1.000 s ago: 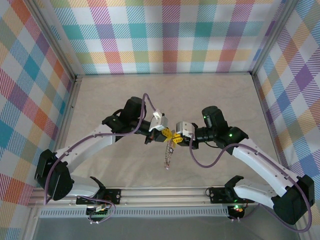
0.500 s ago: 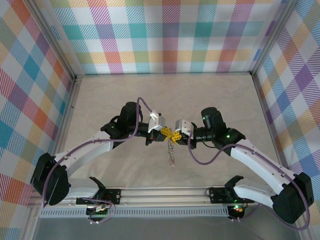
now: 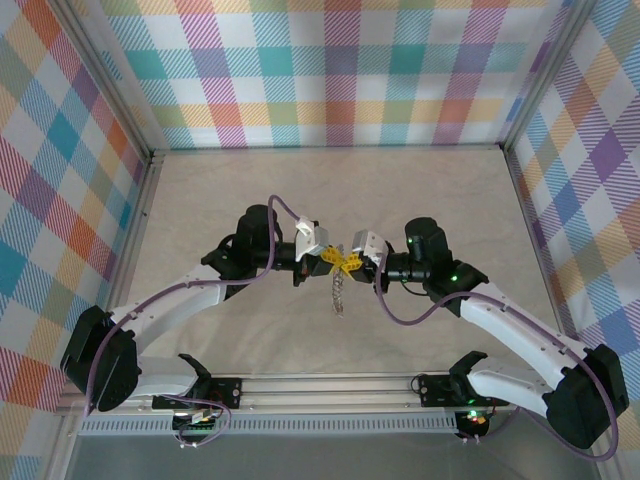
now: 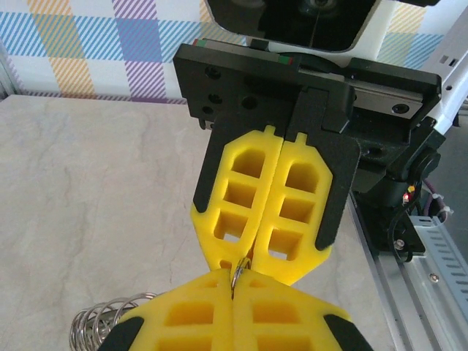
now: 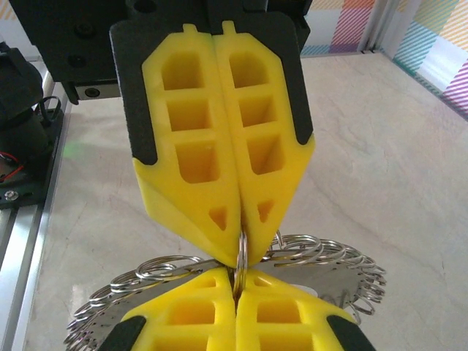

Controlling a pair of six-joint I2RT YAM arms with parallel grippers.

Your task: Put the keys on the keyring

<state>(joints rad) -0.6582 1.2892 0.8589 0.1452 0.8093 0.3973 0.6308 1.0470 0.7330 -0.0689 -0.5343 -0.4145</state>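
My left gripper (image 3: 333,261) and right gripper (image 3: 356,259) meet tip to tip above the middle of the table. Both are shut on the same small silvery split ring of the keyring (image 5: 241,257), which stands edge-on between the yellow fingertips (image 4: 239,272). That ring belongs to a bunch of several wire rings around a flat metal plate (image 5: 344,274) (image 3: 339,292), hanging below the grippers. In the left wrist view my own left gripper (image 4: 236,284) is at the bottom and the right gripper (image 4: 252,257) faces it. The keys with coloured heads are out of view.
The beige tabletop (image 3: 230,190) is walled by checked panels on three sides. An aluminium rail (image 3: 330,385) with the arm bases runs along the near edge. Purple cables (image 3: 400,315) loop from both wrists.
Both grippers have moved a little away from the bases, still tip to tip, carrying the ring bunch with them. The hanging bunch looks shorter from above.
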